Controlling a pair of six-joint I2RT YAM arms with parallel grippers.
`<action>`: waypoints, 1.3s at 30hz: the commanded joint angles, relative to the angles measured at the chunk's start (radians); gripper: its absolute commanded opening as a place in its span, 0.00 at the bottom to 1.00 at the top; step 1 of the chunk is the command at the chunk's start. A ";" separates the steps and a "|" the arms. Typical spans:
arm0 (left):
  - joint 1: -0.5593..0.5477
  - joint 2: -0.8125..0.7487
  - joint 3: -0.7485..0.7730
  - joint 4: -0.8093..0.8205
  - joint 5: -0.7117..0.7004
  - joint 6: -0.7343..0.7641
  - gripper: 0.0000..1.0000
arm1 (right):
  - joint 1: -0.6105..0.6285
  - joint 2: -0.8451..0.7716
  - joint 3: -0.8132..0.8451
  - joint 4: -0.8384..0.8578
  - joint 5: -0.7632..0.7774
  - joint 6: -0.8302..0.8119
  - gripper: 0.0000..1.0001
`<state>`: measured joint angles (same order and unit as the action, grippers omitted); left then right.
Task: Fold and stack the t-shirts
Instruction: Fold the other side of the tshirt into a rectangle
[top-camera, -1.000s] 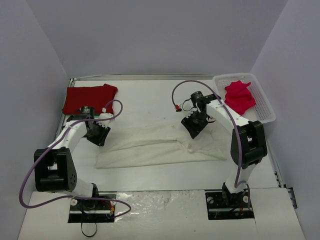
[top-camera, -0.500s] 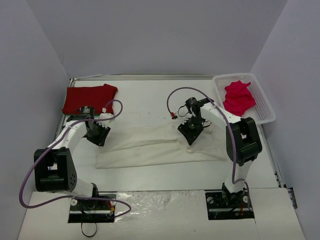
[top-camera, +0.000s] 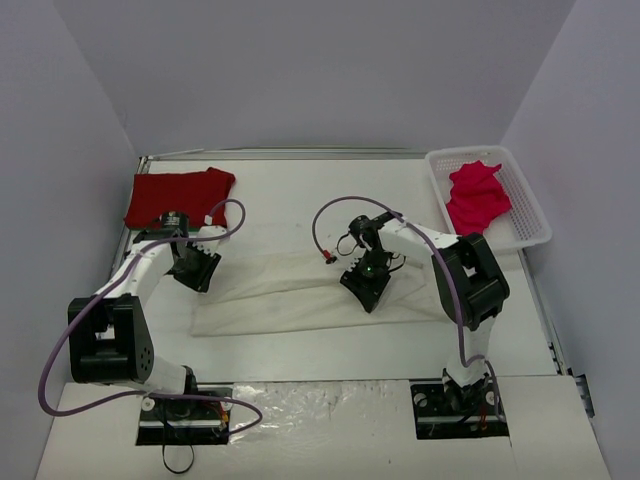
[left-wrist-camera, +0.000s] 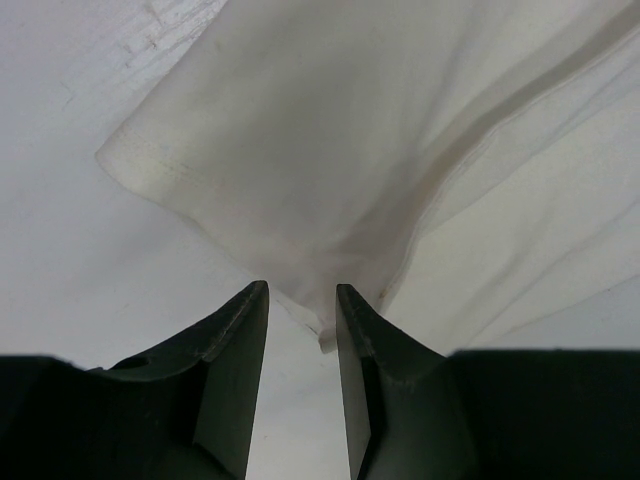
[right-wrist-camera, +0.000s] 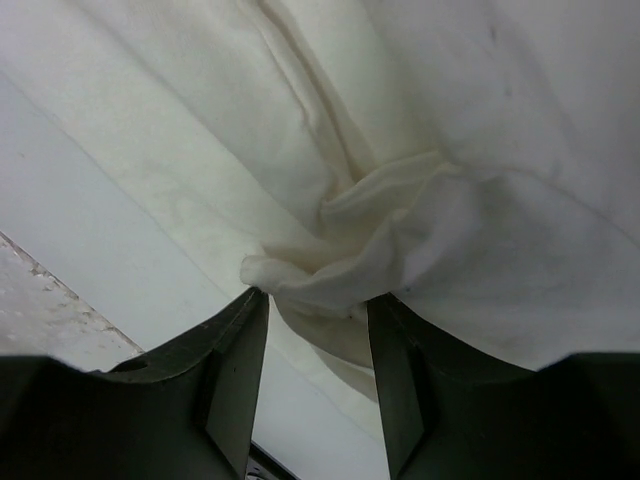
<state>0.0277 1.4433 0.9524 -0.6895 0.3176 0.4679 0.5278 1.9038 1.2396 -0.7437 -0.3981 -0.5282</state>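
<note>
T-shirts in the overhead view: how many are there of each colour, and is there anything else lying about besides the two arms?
cream-white t-shirt: 1, spread on the table between the arms
red t-shirt: 1, at the far left
pinkish-red t-shirt: 1, crumpled in the basket
basket: 1, white, at the far right
Total: 4 things, 3 of them t-shirts

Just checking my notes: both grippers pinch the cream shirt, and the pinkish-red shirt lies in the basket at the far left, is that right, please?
Not quite: the top view shows the basket holding the pinkish-red shirt at the far right. Nor does either gripper pinch the cream shirt: both are part open.
</note>
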 joint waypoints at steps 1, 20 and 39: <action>0.006 -0.024 0.002 -0.005 0.008 0.006 0.32 | 0.018 -0.003 -0.011 -0.042 -0.035 -0.015 0.41; 0.012 -0.034 -0.001 -0.001 0.009 0.006 0.32 | 0.023 -0.025 0.003 -0.063 0.039 0.002 0.43; 0.005 0.019 0.009 -0.008 0.043 0.018 0.26 | -0.071 -0.003 0.012 -0.042 0.166 0.069 0.43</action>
<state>0.0349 1.4502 0.9524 -0.6895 0.3336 0.4713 0.4686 1.8965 1.2438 -0.7422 -0.2661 -0.4686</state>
